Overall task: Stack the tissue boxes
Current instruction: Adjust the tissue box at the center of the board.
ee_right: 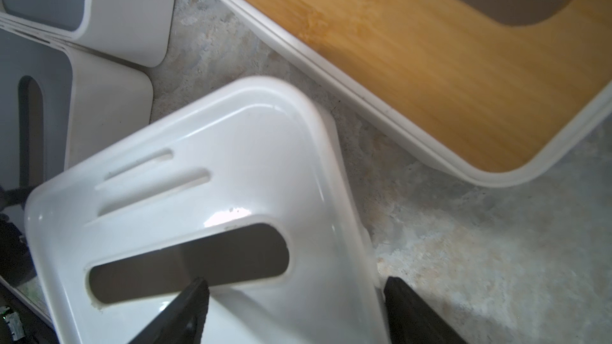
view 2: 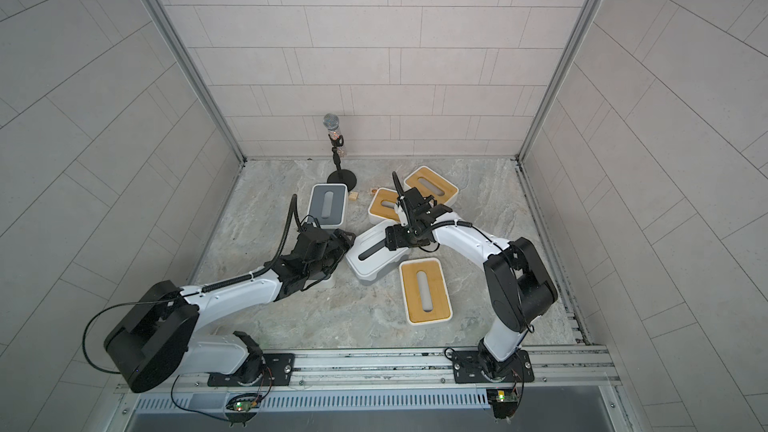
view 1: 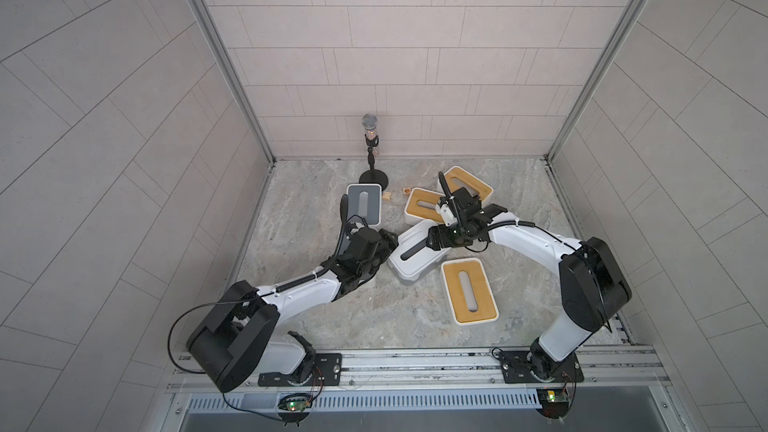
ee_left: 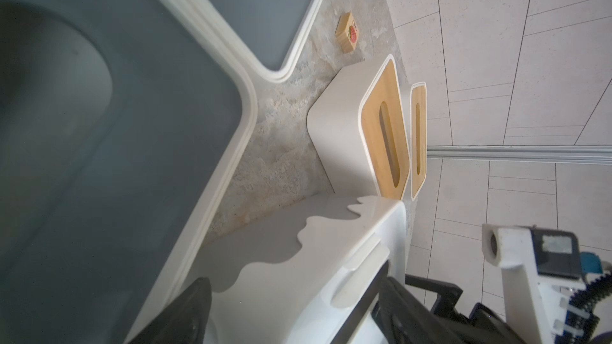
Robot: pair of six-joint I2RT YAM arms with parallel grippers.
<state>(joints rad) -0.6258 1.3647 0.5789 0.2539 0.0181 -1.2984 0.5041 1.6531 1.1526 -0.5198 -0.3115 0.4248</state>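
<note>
A white tissue box [view 1: 415, 261] lies tilted mid-table, its left end raised level with the lid of a grey-lidded tissue box [ee_left: 116, 160] that my left arm mostly hides from above. My left gripper [view 1: 392, 243] is shut on that raised end, one finger outside the wall and one at the lid's slot. My right gripper [ee_right: 294, 286] is shut on the lid's strip between its slot and the outer wall. Another grey-lidded box [view 1: 363, 205] stands behind. Three bamboo-lidded boxes lie around: [view 1: 467, 187], [view 1: 424, 207], [view 1: 469, 290].
A microphone stand [view 1: 372, 178] stands at the back wall, just behind the far grey-lidded box. Two small wooden cubes [view 1: 387, 196] [view 1: 406, 190] lie between that box and the bamboo-lidded ones. Tiled walls close in the marble table on three sides.
</note>
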